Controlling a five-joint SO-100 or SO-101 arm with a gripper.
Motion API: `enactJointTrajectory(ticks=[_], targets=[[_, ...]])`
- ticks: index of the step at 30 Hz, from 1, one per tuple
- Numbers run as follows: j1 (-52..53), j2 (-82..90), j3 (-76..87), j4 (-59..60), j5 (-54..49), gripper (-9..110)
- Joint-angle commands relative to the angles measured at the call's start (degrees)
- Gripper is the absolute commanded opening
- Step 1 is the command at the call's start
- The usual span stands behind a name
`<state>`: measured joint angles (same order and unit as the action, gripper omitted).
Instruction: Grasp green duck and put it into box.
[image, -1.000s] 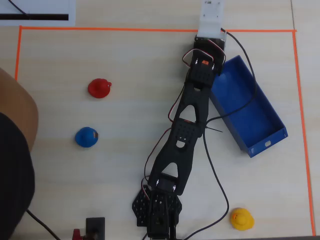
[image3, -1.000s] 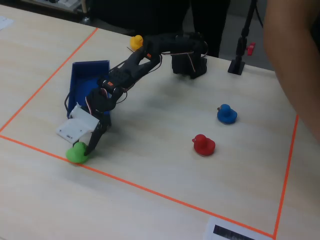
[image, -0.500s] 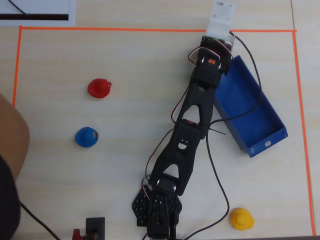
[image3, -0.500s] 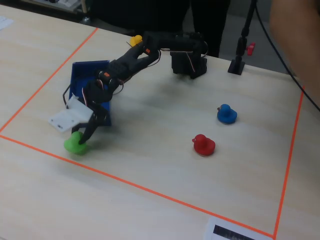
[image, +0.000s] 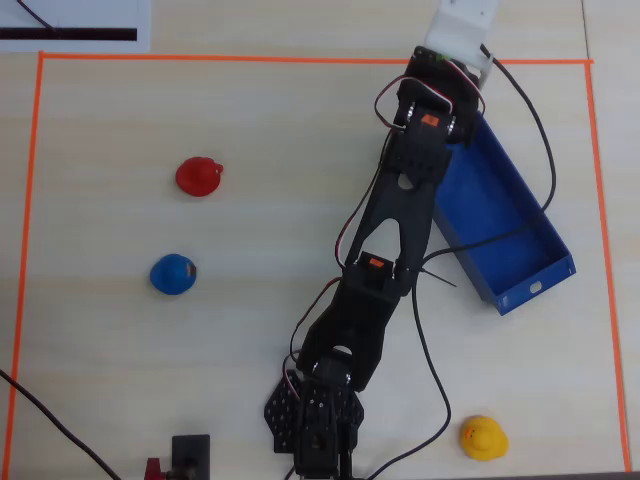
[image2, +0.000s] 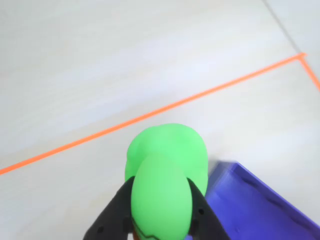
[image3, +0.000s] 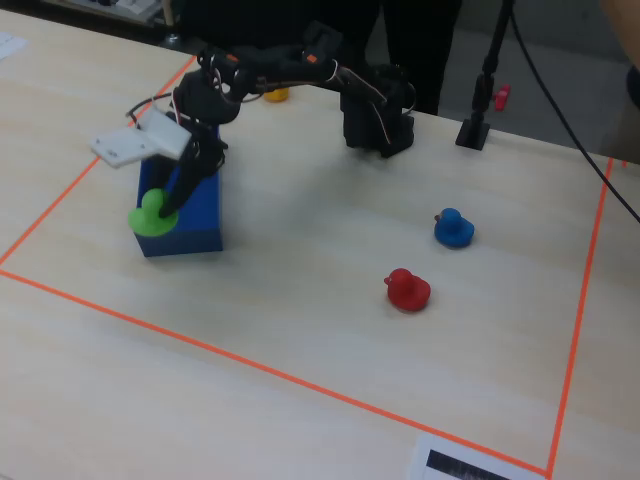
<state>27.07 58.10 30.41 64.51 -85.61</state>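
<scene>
The gripper is clamped on the green duck: in the wrist view its two black fingers press against either side of the duck's rounded body, which fills the lower middle of that picture. In the fixed view the gripper hangs off the table with the green duck in its tips, raised well above the near end wall of the box and at that wall's left corner. Whether the duck is over the inside of the box or just outside it cannot be told. The wrist view shows a corner of the blue box just right of the duck and the orange tape line on the pale table behind it.

In the overhead view the black arm reaches from its base at the near edge up to the far edge of the taped area, its white wrist part over the tape line; the duck itself is hidden beneath it. The long blue box lies slantwise just right of the arm, with a small slot in its near short end.

Well to the left in that view sit a red duck and a blue duck, apart from each other. A yellow duck sits near the right of the arm's base. A black cable trails along the table beside the arm.
</scene>
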Motion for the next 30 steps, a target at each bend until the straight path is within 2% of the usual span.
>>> enactJointTrajectory(ticks=[1,7,14,22,26,30], targets=[[7.38,7.47,0.7,4.92,0.44,2],[18.37,14.59,13.18,8.79,-1.41,2],[24.87,26.1,38.06,-0.7,-4.39,2],[26.54,32.78,56.87,-10.72,-8.44,2],[27.69,34.98,68.12,-19.78,-11.87,2],[28.21,34.8,73.04,-23.91,-13.54,2]])
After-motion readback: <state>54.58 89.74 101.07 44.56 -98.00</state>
